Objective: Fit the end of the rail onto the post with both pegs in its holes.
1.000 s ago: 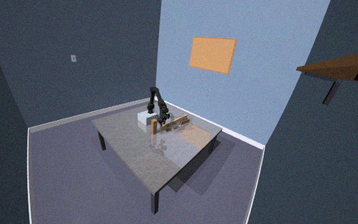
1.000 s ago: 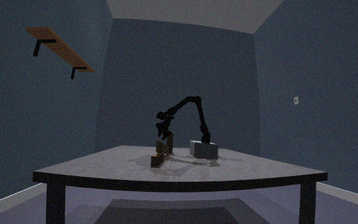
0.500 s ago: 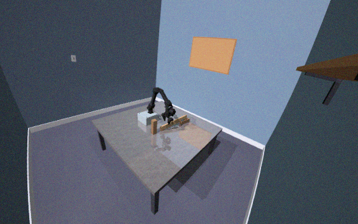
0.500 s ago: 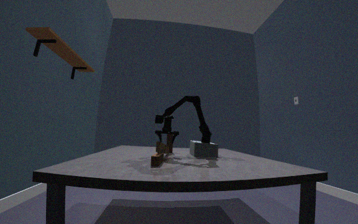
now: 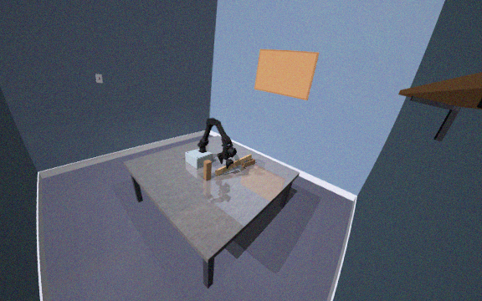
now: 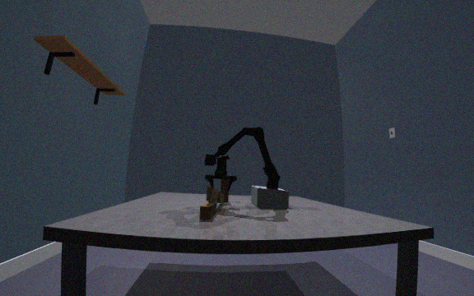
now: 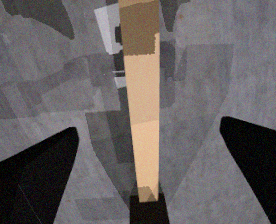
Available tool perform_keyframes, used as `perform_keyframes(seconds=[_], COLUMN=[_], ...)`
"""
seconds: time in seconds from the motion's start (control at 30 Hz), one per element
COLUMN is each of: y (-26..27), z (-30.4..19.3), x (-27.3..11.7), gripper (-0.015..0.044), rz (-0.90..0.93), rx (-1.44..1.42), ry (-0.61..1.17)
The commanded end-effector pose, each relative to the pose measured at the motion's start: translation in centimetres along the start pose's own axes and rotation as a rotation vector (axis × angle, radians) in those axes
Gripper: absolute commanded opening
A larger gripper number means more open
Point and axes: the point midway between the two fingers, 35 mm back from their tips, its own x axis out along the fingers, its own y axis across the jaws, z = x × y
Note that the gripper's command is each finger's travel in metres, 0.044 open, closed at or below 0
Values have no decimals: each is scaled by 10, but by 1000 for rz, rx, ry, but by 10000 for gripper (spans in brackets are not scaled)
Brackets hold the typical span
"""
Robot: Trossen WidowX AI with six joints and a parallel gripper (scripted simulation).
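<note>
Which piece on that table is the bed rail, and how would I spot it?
Start at the grey table and find the black arm's open hand. Right beneath it lies the rail, a long, pale, slanting wooden bar, unlike the short upright post beside it.

Slim matte-black jointed arm with 2 black tapered fingers.
</note>
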Motion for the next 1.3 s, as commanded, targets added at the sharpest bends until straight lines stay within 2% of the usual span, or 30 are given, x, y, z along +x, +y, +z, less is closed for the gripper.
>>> perform_keyframes(seconds=[0.0, 1.03, 1.27], y=[1, 3, 3], z=[1, 1, 1], x=[7, 56, 56], gripper=[440, 440, 256], rz=[3, 4, 4], rx=[-6, -6, -6], ry=[-5, -5, -5])
